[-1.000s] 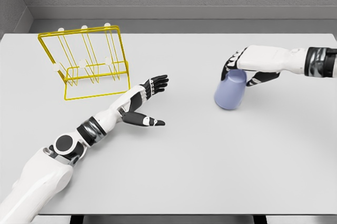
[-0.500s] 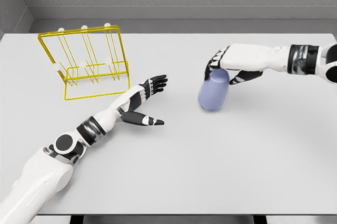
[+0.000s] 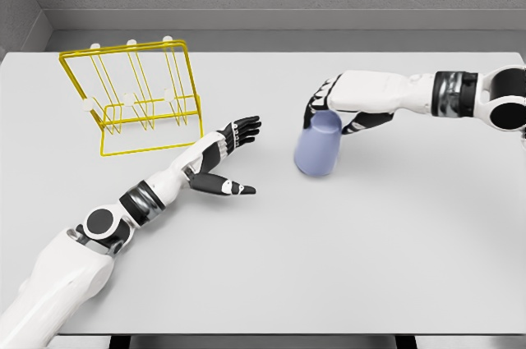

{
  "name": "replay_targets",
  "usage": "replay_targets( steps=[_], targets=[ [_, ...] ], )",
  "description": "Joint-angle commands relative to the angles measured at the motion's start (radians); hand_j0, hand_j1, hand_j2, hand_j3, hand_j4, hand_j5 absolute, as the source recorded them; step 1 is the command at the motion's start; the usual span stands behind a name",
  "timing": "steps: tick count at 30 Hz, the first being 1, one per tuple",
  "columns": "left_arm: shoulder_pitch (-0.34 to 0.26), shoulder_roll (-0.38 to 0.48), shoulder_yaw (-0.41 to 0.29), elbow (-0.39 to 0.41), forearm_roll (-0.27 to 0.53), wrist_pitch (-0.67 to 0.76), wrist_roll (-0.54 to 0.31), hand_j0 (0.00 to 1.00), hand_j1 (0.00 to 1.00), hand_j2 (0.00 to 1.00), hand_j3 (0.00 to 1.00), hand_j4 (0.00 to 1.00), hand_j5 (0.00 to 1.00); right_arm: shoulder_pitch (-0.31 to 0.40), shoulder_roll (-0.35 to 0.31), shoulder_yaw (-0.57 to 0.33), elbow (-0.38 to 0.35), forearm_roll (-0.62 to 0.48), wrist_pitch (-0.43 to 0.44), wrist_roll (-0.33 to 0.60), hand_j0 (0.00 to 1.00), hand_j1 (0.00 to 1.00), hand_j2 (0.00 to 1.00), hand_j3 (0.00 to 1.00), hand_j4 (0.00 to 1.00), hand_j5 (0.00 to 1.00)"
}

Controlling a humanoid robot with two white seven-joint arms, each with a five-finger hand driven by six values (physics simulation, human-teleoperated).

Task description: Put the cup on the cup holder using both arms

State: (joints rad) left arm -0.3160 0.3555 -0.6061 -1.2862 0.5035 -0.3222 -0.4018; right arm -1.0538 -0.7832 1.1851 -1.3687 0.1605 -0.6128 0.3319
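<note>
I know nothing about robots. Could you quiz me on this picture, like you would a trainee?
1. True or false: the right hand grips the blue cup.
2. The left hand is: A) open, holding nothing B) closed on the cup C) touching the rack.
3. Fill in: the yellow cup holder stands at the table's far ____ side.

Key: 1 true; 2 A; 3 left.

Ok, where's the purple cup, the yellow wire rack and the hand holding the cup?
Lavender plastic cup [image 3: 317,153], head view, middle of its side wall.
Yellow wire cup holder rack [image 3: 188,78], head view, right upright of its frame.
Right hand [image 3: 335,107], head view, knuckles gripping the cup.
</note>
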Motion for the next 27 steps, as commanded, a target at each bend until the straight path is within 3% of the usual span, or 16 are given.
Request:
replay_targets(
  steps=[1, 21, 24, 27],
  targets=[
    [0.0, 0.0, 0.0, -0.001, 0.004, 0.0, 0.0, 1.0, 1.0, 1.0, 1.0, 1.0, 1.0, 0.0, 0.01, -0.001, -0.003, -0.007, 0.002, -0.001, 0.64, 0.64, 0.64, 0.64, 0.64, 0.64],
    [-0.006, 0.0, 0.002, 0.013, 0.007, 0.0, -0.003, 1.0, 1.0, 1.0, 1.0, 1.0, 1.0, 0.009, 0.056, 0.004, -0.001, -0.007, 0.002, 0.006, 0.65, 0.65, 0.65, 0.65, 0.65, 0.65],
    [-0.006, 0.002, 0.002, 0.013, 0.007, 0.0, -0.003, 1.0, 1.0, 1.0, 1.0, 1.0, 1.0, 0.009, 0.067, 0.004, -0.001, -0.007, 0.002, 0.007, 0.74, 0.74, 0.74, 0.74, 0.74, 0.74],
    [-0.006, 0.002, 0.002, 0.015, 0.007, 0.0, -0.003, 1.0, 1.0, 1.0, 1.0, 1.0, 1.0, 0.011, 0.068, 0.004, 0.0, -0.009, 0.002, 0.001, 0.98, 0.98, 0.98, 0.98, 0.98, 0.98]
  ],
)
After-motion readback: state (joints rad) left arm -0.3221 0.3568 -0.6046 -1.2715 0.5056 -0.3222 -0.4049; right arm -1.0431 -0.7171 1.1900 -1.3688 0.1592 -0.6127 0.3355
